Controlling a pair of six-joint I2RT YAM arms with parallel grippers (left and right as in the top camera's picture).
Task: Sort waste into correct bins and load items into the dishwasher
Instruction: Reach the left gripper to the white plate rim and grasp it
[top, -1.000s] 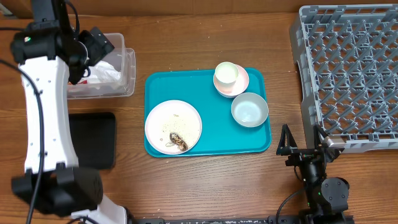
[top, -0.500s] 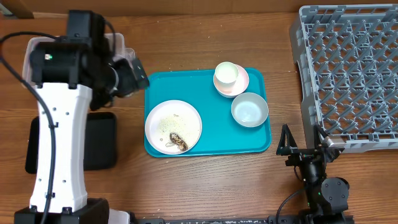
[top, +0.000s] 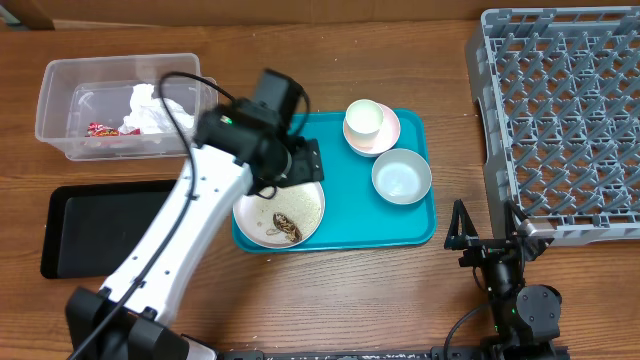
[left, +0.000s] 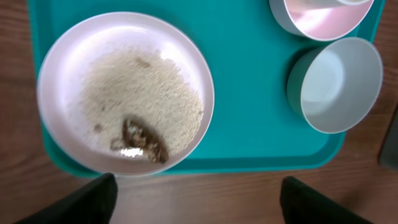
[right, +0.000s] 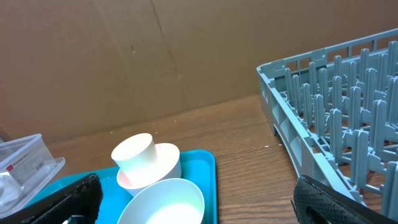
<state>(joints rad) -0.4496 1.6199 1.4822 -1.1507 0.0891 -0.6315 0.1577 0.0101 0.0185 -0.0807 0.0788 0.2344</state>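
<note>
1. A second ago the left fingers hung over the clear tub at the far corner of the bench. They have since swung across and now hover above the white plate on the teal tray.
2. With the arm gone, we can see into the tub. The crumpled napkin and the red wrapper lie inside it, well apart from the left fingers. The black tray next to the tub is uncovered too.
3. The left fingers stand wide apart with nothing between them; only bare bench shows in the gap.
4. The right fingers have not moved. They are spread wide and hold nothing. The cup and bowl lie ahead of them, and the grey rack stands off to one side.
5. Plate, bowl, cup and pink saucer sit where they were, the bowl and cup mouth up.
6. The food scraps lie on the plate just ahead of the left fingers. The brown lump's long axis slants across the plate, one end toward the plate's middle and the other toward the near rim. Rice-like crumbs spread around it.
7. The tub and black tray both lie with their long sides along the bench's near edge.
</note>
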